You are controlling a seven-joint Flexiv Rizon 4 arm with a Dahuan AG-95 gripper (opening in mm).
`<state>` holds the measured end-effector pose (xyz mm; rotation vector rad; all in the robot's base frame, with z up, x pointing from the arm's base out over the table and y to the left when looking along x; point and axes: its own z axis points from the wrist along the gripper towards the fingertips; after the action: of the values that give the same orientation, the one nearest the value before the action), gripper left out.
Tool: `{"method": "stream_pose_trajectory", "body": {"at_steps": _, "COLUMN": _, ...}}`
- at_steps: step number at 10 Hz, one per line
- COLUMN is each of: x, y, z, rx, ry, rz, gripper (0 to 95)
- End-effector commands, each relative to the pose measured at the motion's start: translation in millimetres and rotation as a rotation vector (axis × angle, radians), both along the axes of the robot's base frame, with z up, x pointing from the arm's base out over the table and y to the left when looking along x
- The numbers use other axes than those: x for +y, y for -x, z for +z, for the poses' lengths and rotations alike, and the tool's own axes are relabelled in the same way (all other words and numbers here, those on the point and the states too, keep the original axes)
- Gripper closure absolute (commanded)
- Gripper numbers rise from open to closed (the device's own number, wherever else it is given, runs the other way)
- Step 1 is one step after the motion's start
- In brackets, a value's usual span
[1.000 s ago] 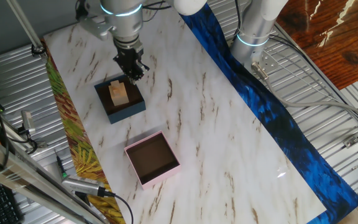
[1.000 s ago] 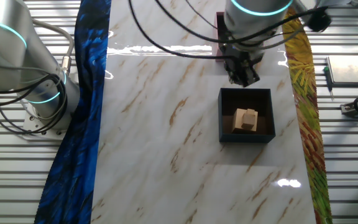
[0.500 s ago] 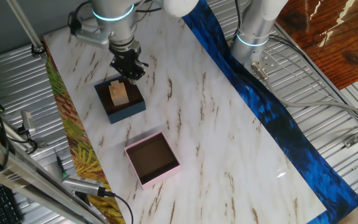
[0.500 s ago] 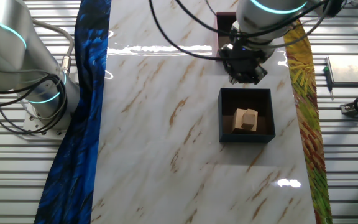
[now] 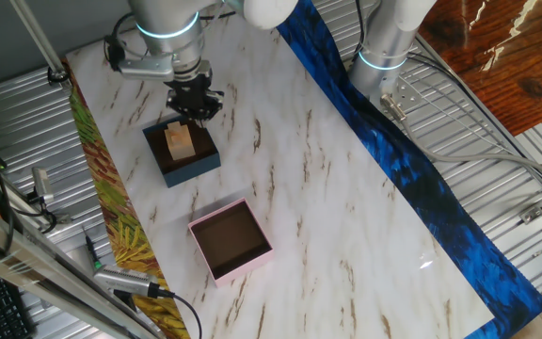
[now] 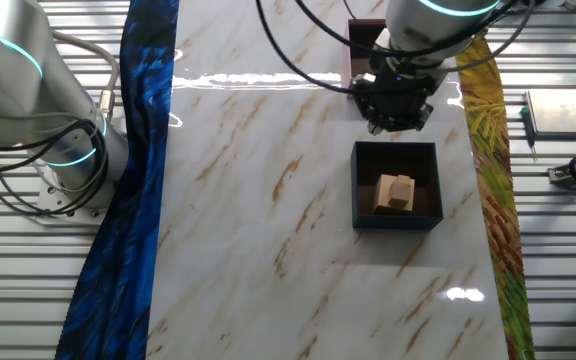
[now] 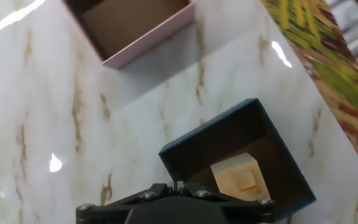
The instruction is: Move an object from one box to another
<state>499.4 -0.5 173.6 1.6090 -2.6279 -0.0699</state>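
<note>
The small navy-blue box [image 5: 182,151] is open at the top; only its low walls surround the pale wooden block [image 5: 180,141] inside. The black two-finger gripper [image 5: 194,102] hangs above the box's far edge. Bare marble tabletop [image 5: 318,198] separates it from the open-topped pale-pink box with brown inside [image 5: 231,240]. A crumpled blue cloth strip [image 5: 393,160] borders one side.

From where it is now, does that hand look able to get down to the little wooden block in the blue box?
Probably yes. The wooden block sits uncovered in the open-topped navy-blue box, with nothing over it. The hand hangs just beside the box, so it looks free to shift over and go down.
</note>
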Motion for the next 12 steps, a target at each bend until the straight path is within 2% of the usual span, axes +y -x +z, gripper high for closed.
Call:
{"method": "stream_pose_trajectory", "body": {"at_steps": 1, "x": 0.1, "y": -0.1, "z": -0.1, "rx": 0.009, "ry": 0.001, "rz": 0.043, "gripper": 95.0}}
{"method": "stream_pose_trajectory", "body": {"at_steps": 4, "x": 0.1, "y": -0.1, "z": -0.1, "rx": 0.011, "ry": -0.003, "rz": 0.080, "gripper": 95.0}}
{"method": "stream_pose_trajectory", "body": {"at_steps": 7, "x": 0.1, "y": -0.1, "z": -0.1, "rx": 0.026, "ry": 0.006, "rz": 0.048, "gripper": 95.0}}
{"method": "stream_pose_trajectory", "body": {"at_steps": 9, "x": 0.1, "y": -0.1, "z": -0.1, "rx": 0.031, "ry": 0.023, "rz": 0.051, "gripper": 95.0}}
{"method": "stream_pose_trajectory", "body": {"at_steps": 11, "x": 0.1, "y": -0.1, "z": -0.1, "rx": 0.032, "ry": 0.063, "rz": 0.046, "gripper": 95.0}}
{"method": "stream_pose_trajectory", "body": {"at_steps": 12, "x": 0.1, "y": -0.1, "z": -0.1, "rx": 0.031, "ry": 0.061, "rz": 0.042, "gripper": 95.0}}
